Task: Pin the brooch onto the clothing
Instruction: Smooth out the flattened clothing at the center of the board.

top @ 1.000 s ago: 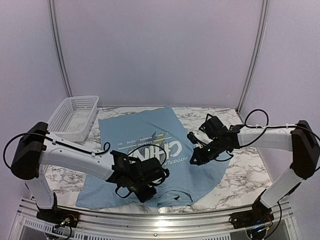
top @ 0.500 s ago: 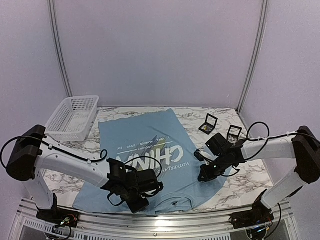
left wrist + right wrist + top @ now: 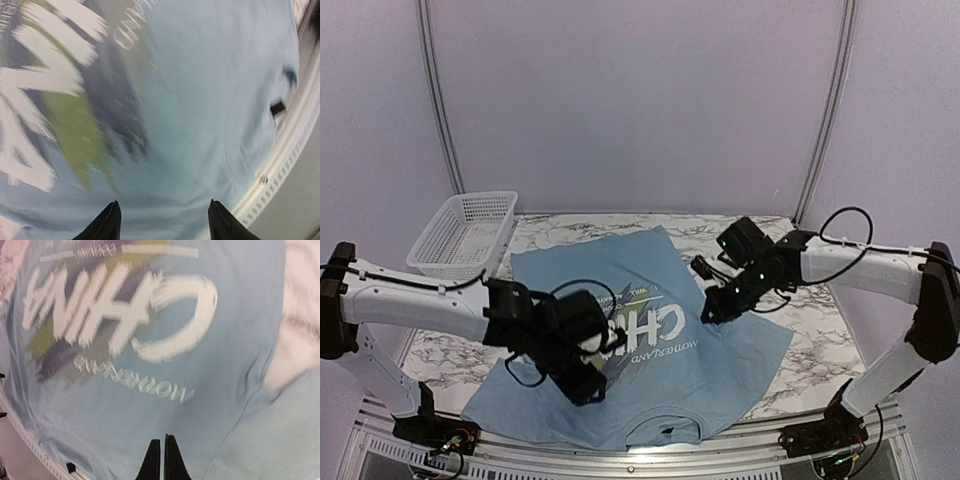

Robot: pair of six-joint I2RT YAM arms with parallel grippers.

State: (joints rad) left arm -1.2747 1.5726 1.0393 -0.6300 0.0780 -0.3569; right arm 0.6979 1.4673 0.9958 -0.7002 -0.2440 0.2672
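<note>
Seemingly unstarted: the T-shirt [image 3: 720, 360] lies flat, brooch unseen; left gripper [image 3: 162, 210], seven o'clock, gapes empty; right gripper [image 3: 163, 442], two o'clock, is pinched shut.

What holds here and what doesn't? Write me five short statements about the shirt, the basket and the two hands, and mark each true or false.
1. The T-shirt lies spread on the marble table. True.
2. The right hand has its fingers wide apart. False: they are pressed together, with nothing seen between them.
3. The left hand is open over the shirt, with nothing between its fingers. True.
4. The white basket stands at the table's right side. False: it is at the back left corner.
5. The big lettering on the shirt reads "JAPAN". False: it reads "CHINA".
</note>
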